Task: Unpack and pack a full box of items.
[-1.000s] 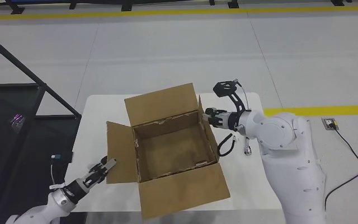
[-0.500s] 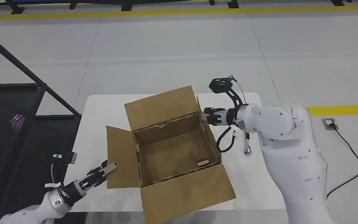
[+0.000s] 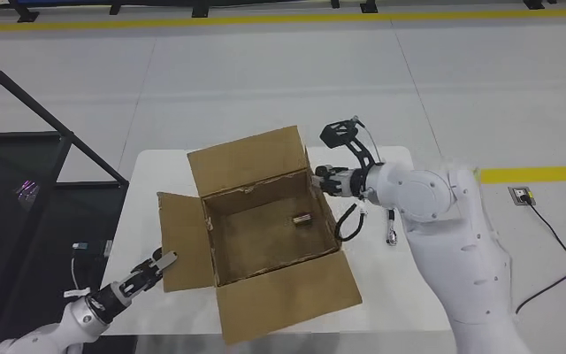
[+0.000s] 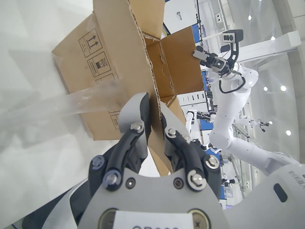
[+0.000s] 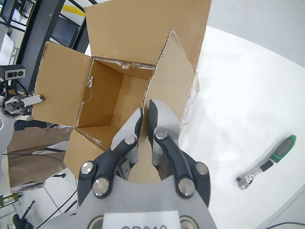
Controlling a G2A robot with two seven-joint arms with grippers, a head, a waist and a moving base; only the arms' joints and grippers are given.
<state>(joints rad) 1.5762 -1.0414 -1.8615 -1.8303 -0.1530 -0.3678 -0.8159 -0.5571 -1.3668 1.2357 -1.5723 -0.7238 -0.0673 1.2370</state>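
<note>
Probably light yet stiff, the one cardboard box [image 3: 248, 164] sits open on the tabletop [image 3: 159, 181], best held by its flap edges, where the left fingers [image 4: 134, 113] and right fingers [image 5: 164, 117] each pinch a side flap; one small item [image 3: 302, 219] lies inside, one ratchet [image 5: 266, 165] beside.
</note>
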